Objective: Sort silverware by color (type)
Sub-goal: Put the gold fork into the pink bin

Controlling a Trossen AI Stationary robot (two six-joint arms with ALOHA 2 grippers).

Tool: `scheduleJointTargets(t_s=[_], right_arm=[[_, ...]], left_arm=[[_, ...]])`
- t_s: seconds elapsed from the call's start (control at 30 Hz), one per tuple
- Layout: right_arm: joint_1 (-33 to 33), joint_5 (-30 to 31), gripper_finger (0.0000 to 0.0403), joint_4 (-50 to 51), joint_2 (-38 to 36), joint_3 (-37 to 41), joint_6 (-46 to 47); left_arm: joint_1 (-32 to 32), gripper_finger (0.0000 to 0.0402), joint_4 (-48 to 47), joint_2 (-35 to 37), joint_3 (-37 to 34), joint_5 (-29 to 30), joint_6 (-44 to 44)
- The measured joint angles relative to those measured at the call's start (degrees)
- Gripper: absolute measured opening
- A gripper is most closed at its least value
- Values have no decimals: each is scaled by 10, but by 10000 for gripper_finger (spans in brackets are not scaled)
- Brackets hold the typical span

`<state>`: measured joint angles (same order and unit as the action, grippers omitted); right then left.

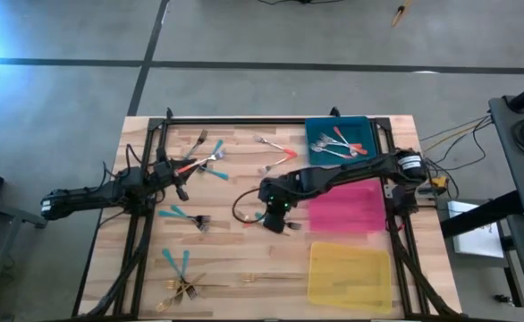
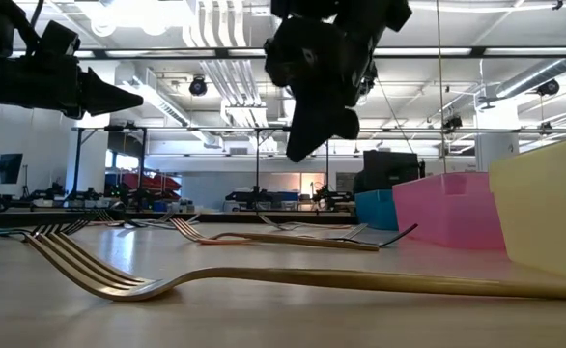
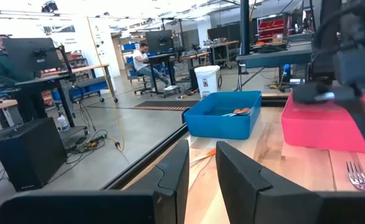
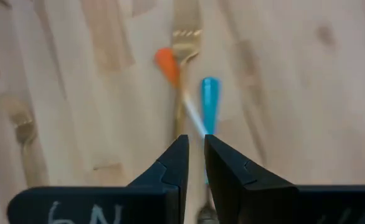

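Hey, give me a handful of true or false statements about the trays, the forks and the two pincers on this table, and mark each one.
1. The blue tray holds red-handled forks. True.
2. The pink tray is full of forks. False: no forks show in it.
3. The right pincer is over the wood beside the pink tray. True.
4. The yellow tray sits between the blue and pink trays. False: the pink tray is in the middle.
5. The left pincer grips a gold fork. False: its narrow gap shows nothing held.
6. Gold forks lie on the table. True.
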<state>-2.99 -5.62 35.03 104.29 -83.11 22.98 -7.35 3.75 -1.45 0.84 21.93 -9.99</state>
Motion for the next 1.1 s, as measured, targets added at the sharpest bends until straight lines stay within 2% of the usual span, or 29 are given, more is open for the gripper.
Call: scheduleJointTargets(t_s=[0.1, 0.27, 0.57, 1.1], right_arm=[[-3, -34, 45, -14, 18, 0, -4], [-3, -38, 45, -25, 34, 0, -20], [-13, 68, 45, -56, 33, -1, 4], [-28, 88, 45, -69, 34, -1, 105]], left_arm=[[0, 64, 0, 0, 0, 0, 0], [0, 64, 0, 0, 0, 0, 0], [0, 64, 0, 0, 0, 0, 0], [0, 64, 0, 0, 0, 0, 0]])
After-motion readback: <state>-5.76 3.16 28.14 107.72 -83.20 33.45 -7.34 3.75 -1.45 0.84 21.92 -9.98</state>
